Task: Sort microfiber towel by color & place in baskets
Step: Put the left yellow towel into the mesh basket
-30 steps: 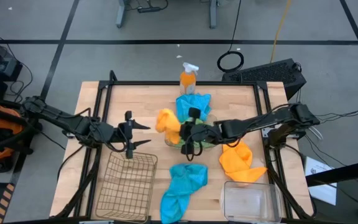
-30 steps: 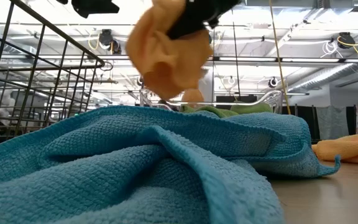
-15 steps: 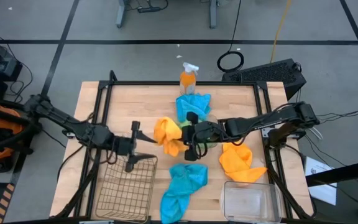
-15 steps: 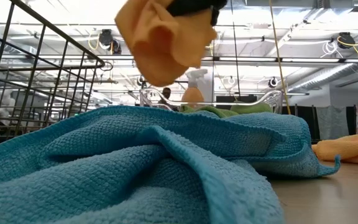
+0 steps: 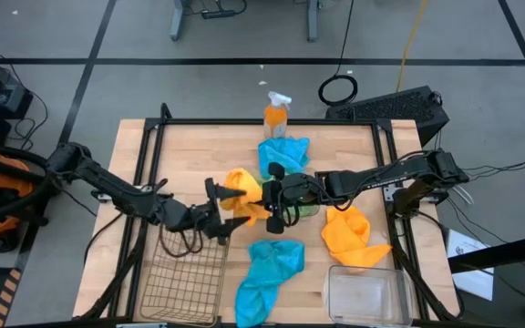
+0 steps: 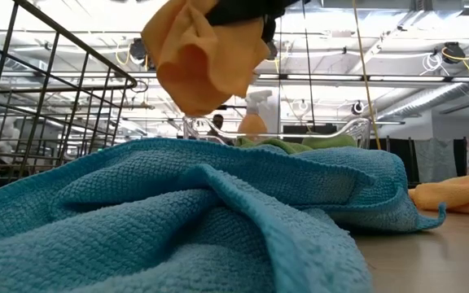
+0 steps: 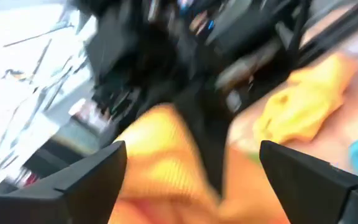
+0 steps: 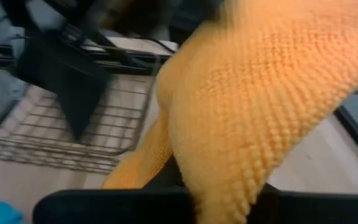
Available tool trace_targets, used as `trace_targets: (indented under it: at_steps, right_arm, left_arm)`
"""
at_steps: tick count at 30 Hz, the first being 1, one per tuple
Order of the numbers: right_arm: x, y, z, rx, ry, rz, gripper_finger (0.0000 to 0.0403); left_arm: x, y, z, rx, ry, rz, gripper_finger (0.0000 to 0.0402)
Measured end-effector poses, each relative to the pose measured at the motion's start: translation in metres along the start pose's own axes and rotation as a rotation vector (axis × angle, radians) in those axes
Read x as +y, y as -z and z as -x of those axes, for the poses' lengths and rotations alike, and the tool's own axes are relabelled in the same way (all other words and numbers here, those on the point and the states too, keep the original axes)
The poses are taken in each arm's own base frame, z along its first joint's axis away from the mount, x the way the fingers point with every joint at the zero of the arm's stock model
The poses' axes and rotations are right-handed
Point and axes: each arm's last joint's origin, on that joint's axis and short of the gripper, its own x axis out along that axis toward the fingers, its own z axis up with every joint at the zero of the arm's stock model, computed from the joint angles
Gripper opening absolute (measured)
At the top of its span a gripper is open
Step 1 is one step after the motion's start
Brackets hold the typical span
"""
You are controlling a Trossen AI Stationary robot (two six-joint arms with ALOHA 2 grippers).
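Note:
My right gripper (image 5: 264,196) is shut on an orange-yellow towel (image 5: 241,195), held in the air above the table's middle; the low view shows the towel (image 6: 202,57) hanging. My left gripper (image 5: 229,209) is open beside it on the left, with a finger on either side of the towel (image 7: 166,168); I cannot tell whether they touch. A second orange-yellow towel (image 5: 354,235) lies at the right. One blue towel (image 5: 283,153) lies far, another (image 5: 267,269) near. Green towels (image 6: 300,145) sit in the middle clear basket (image 5: 301,206). My right gripper pinches a bunched part of the orange-yellow towel (image 8: 222,180) between its two fingers, coming level from the table's right. The towel is lifted clear and hangs slack below the fingers (image 6: 247,10). How many layers it holds, I cannot tell.
A wire mesh basket (image 5: 185,273) stands at the near left, just below the left gripper. A clear plastic basket (image 5: 367,293) stands at the near right. An orange spray bottle (image 5: 276,114) stands at the far edge. A black frame rims the table (image 5: 153,137).
My left gripper has moved right and slightly toward the near edge, over the wire basket's far rim, up to the held orange-yellow towel, staying open. My right gripper has carried the towel a little toward the near-left, away from the middle clear basket.

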Motion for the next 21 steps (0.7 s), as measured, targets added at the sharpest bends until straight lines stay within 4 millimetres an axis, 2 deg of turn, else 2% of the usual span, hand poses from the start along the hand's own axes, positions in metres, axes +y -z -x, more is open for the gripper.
trace_targets:
  at_steps: [9,17,21]
  right_arm:
    - [0.000,-0.001,0.000,-0.011,-0.009,0.006,0.0004]
    - [0.000,-0.004,0.003,-0.030,-0.009,0.007,0.0004]
    - [-0.001,-0.010,0.011,-0.056,-0.012,0.003,0.0004]
  left_arm:
    - [0.003,0.016,-0.009,0.085,0.019,0.071,0.0398]
    - [0.008,0.031,-0.017,0.154,0.032,0.127,0.0398]
    - [0.008,0.033,-0.017,0.168,0.046,0.118,0.0382]
